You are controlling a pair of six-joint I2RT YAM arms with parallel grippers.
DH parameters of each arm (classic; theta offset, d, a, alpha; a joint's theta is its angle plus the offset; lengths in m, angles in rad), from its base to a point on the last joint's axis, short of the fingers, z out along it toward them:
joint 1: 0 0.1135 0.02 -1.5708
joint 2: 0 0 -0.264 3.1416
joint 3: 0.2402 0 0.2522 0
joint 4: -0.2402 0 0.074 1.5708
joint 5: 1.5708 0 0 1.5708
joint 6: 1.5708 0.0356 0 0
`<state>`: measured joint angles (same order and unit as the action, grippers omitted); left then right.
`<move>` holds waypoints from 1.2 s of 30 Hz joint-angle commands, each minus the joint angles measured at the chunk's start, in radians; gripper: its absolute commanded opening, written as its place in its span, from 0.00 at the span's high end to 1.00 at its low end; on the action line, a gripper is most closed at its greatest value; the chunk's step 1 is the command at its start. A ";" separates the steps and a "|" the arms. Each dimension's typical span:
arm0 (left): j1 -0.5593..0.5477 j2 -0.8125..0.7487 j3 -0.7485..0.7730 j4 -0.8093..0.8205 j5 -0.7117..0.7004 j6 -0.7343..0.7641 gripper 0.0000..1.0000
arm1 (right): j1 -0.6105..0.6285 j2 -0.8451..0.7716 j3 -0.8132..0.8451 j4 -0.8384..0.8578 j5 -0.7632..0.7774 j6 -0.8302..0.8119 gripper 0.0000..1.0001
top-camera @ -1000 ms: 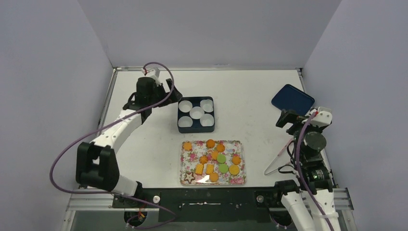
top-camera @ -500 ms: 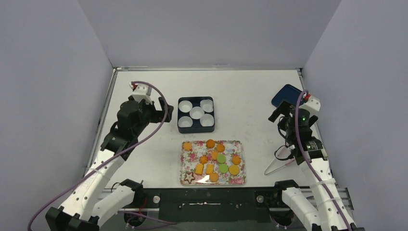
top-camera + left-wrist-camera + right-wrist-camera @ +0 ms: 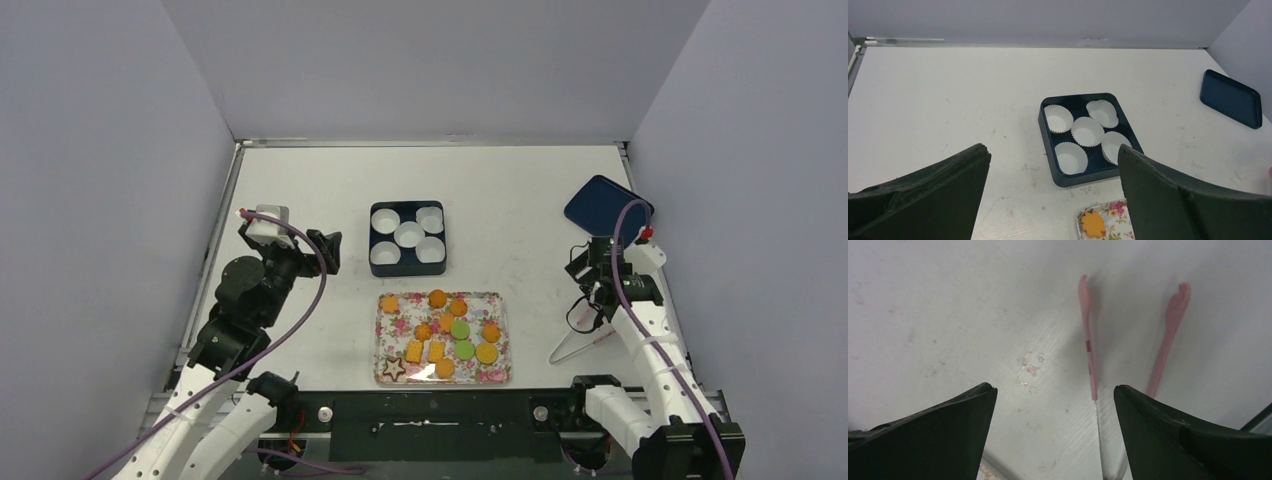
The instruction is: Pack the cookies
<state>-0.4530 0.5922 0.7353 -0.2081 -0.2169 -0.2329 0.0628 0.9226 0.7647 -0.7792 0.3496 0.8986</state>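
Note:
Several cookies (image 3: 447, 328), mostly orange with two green rounds and a dark star, lie on a floral tray (image 3: 498, 372) at the near middle. One orange cookie (image 3: 1092, 223) shows in the left wrist view. A dark blue box (image 3: 407, 264) holds several empty white paper cups; it also shows in the left wrist view (image 3: 1064, 178). My left gripper (image 3: 326, 252) is open and empty, left of the box. My right gripper (image 3: 582, 270) is open and empty above pink-tipped tongs (image 3: 579, 338), which lie on the table under it in the right wrist view (image 3: 1090, 350).
A dark blue lid (image 3: 607, 208) lies at the far right, also in the left wrist view (image 3: 1230, 98). Grey walls enclose the table on three sides.
My left arm has pulled back toward the near left, away from the box. My right arm has swung down and nearer, over the tongs.

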 commanded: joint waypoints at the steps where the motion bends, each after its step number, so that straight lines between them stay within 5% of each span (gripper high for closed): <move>1: -0.014 -0.007 -0.016 0.048 -0.028 -0.003 0.03 | -0.086 0.045 -0.087 0.022 -0.053 0.083 0.11; 12: -0.015 -0.019 -0.026 0.048 0.018 0.007 0.03 | -0.330 0.211 -0.259 0.280 -0.266 0.039 0.39; 36: -0.012 0.024 -0.037 0.074 0.059 -0.042 0.03 | -0.267 0.172 -0.164 0.310 -0.231 -0.142 0.98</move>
<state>-0.4633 0.6006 0.6971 -0.1967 -0.1947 -0.2489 -0.2523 1.1282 0.5362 -0.4839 0.0959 0.8108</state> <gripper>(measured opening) 0.973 0.103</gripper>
